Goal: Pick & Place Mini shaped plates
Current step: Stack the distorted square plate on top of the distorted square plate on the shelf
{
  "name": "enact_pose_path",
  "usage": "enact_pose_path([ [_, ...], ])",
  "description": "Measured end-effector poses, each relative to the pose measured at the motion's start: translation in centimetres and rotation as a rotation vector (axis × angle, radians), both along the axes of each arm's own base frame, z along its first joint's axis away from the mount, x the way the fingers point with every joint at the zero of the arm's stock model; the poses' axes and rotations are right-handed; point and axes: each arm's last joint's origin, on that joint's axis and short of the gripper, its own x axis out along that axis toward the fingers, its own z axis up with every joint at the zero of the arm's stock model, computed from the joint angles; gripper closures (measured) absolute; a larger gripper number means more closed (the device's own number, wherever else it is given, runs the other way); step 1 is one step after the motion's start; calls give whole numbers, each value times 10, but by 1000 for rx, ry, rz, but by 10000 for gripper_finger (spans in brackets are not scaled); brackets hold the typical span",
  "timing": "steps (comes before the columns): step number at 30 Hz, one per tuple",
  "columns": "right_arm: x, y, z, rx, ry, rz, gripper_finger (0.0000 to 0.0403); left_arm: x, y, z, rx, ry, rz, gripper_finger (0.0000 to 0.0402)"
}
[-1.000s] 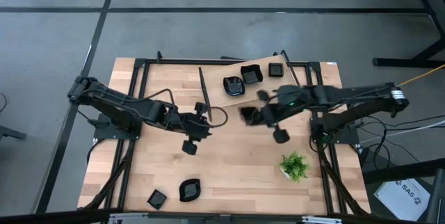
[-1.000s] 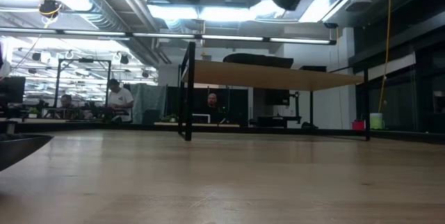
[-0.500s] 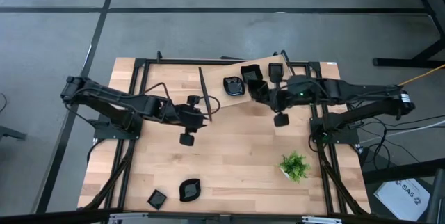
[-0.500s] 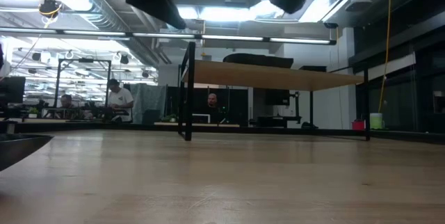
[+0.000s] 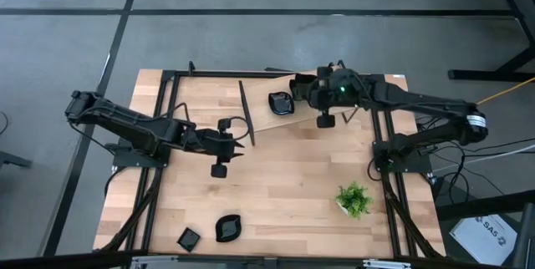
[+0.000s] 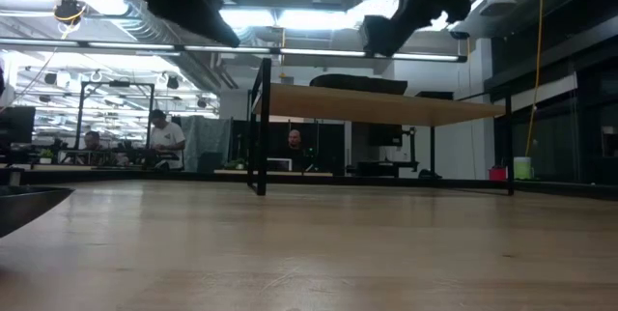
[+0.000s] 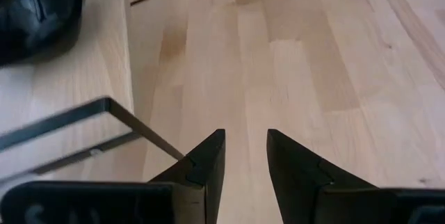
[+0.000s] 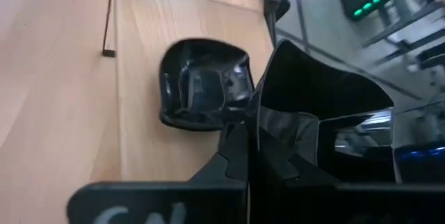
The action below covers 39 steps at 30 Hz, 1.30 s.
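Right end effector, over the raised wooden shelf at the far side of the tabletop, is clamped on a glossy black square mini plate, held on edge. Just beside it a rounded black plate rests on the shelf. Left end effector, fingers slightly parted and holding nothing, hangs above bare wood near the tabletop's middle. Two more black plates lie at the near edge; a small green plant stands toward the right.

green potted plant, wooden table
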Motion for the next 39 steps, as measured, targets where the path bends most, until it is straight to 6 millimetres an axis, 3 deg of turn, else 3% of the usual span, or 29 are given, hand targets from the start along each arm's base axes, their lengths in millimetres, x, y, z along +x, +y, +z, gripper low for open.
enact_pose_path([
  [7, 13, -23, -15, 33, 17, -20, 394, -3, 1, -14, -34, 10, 31, 300],
  [15, 19, -40, -32, 29, 104, -44, 392, -2, 0, -13, -51, 3, 35, 300],
  [39, 14, -41, -35, 14, 168, -12, 391, -2, 0, -13, -50, 4, 33, 300],
])
